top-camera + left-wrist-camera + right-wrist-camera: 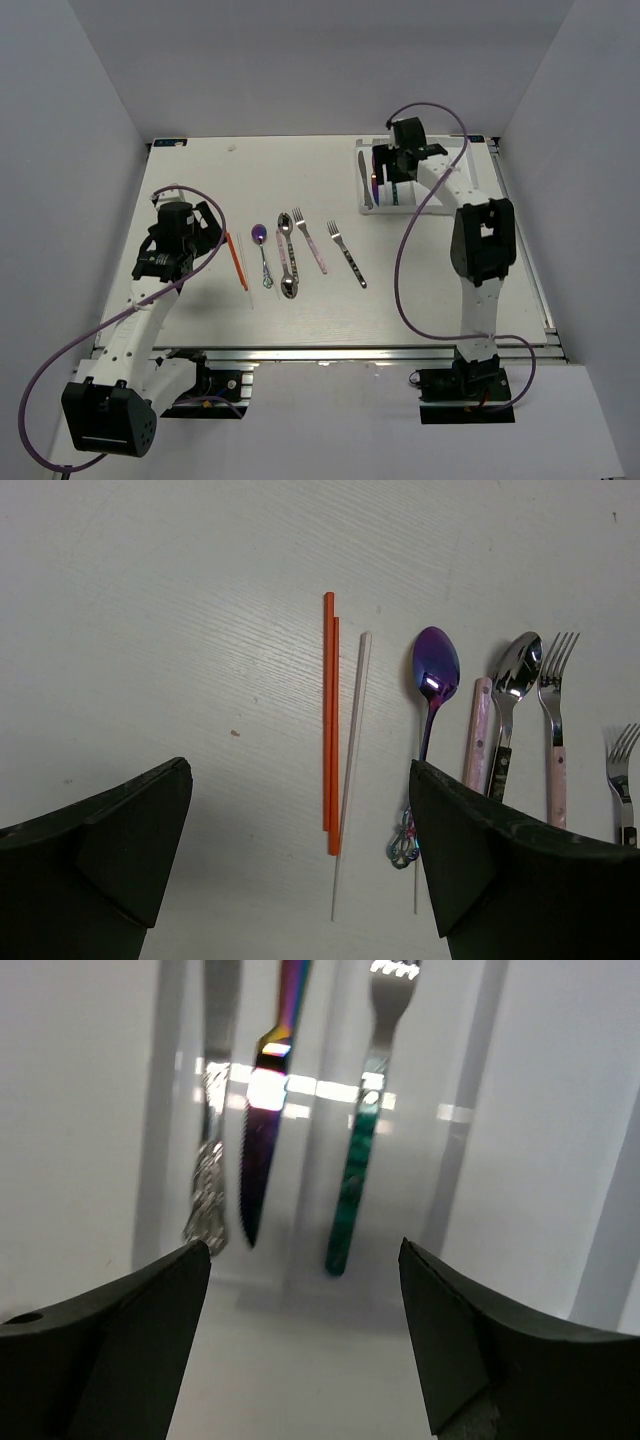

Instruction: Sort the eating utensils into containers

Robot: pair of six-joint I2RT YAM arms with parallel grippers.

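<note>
Several utensils lie in a row on the table: two orange chopsticks point(330, 730), a pale chopstick point(352, 770), a purple spoon point(435, 675), a silver spoon point(515, 670), a pink-handled fork point(553, 710) and a dark-handled fork point(347, 255). My left gripper point(300, 860) is open and empty, just left of the chopsticks point(237, 260). The white tray point(375, 210) sits at the back right. My right gripper point(300, 1340) is open and empty over the tray point(560, 1110). Its compartments hold a silver knife point(205, 1190), an iridescent knife point(262, 1150) and a teal-handled fork point(355, 1170).
White walls close in the table on the left, back and right. The arm bases stand at the near edge. A purple cable loops from each arm.
</note>
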